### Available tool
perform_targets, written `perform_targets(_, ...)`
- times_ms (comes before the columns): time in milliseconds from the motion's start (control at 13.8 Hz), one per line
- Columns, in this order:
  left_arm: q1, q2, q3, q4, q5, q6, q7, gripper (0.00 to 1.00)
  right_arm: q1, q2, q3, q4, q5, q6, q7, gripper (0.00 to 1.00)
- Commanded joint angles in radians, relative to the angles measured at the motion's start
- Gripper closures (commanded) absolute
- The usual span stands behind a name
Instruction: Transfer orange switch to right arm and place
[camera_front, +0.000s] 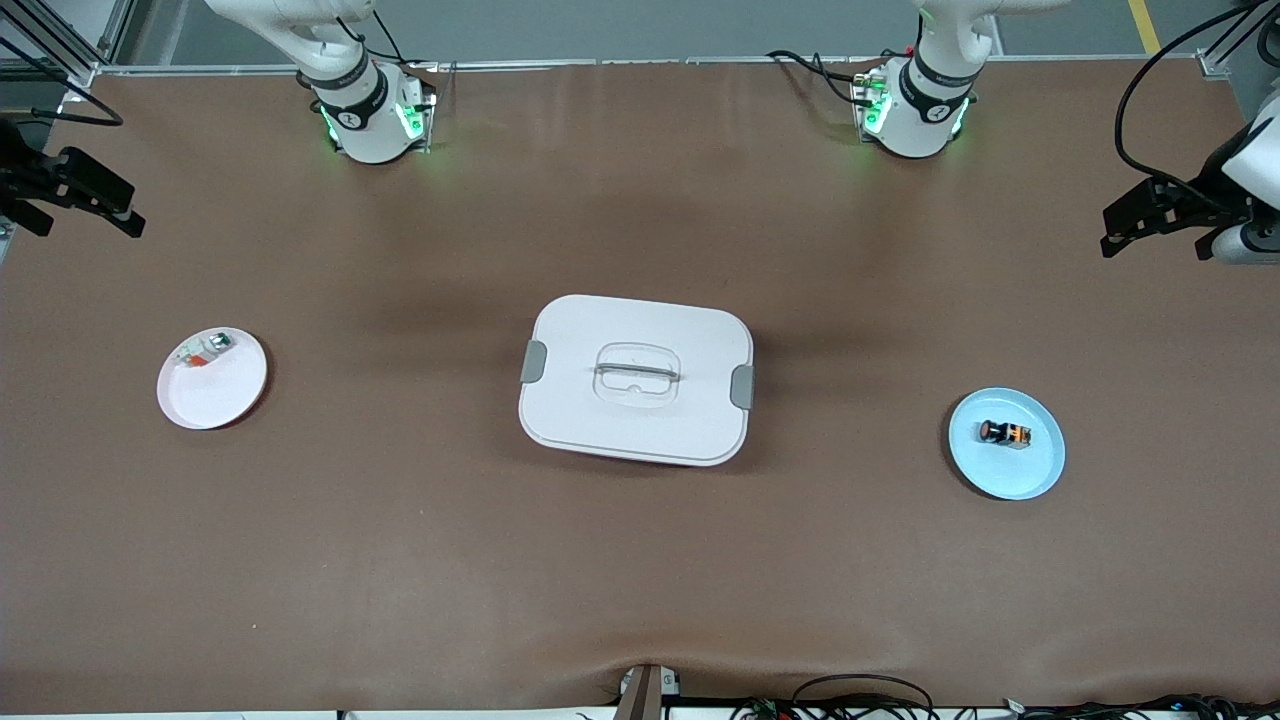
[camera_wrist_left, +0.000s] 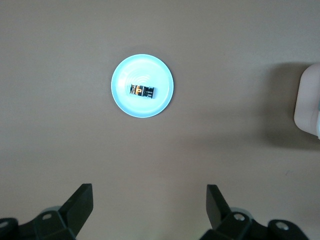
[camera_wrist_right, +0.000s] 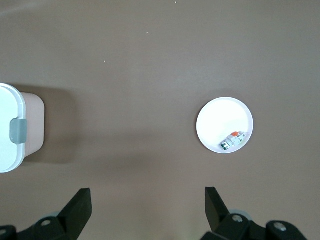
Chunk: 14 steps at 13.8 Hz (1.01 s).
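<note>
The orange switch (camera_front: 1005, 433) lies on its side on a light blue plate (camera_front: 1040, 472) toward the left arm's end of the table. It also shows in the left wrist view (camera_wrist_left: 142, 91) on the plate (camera_wrist_left: 150, 67). My left gripper (camera_front: 1120, 225) (camera_wrist_left: 150, 192) hangs open and empty over bare table at the left arm's end, apart from the plate. My right gripper (camera_front: 80, 215) (camera_wrist_right: 147, 195) hangs open and empty over bare table at the right arm's end.
A white lidded box (camera_front: 600, 420) with grey clips stands mid-table, and shows in both wrist views (camera_wrist_left: 310, 100) (camera_wrist_right: 12, 145). A white plate (camera_front: 215, 400) (camera_wrist_right: 220, 117) toward the right arm's end holds a small whitish part (camera_front: 205, 350) (camera_wrist_right: 233, 140) with red and green bits.
</note>
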<state>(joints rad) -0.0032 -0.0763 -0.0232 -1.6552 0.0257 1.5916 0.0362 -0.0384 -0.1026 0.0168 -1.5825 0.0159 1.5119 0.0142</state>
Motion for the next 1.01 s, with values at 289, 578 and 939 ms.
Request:
perform_targets(289,0.003,0.012,-0.003,0.031,0.01,-0.024,0.01,0.0,-0.02,-0.015,0.011,-0.008,0.007,0.005,0.007,0.0)
perform_targets(578,0.008,0.052,-0.003,0.049,0.011,-0.024,0.007,0.0,-0.02,-0.015,0.011,-0.01,0.007,0.005,0.007,0.0)
perform_targets(939,0.012,0.088,0.0,0.051,0.01,-0.019,0.013,0.0,-0.02,-0.015,0.011,-0.008,0.006,0.005,0.007,0.0)
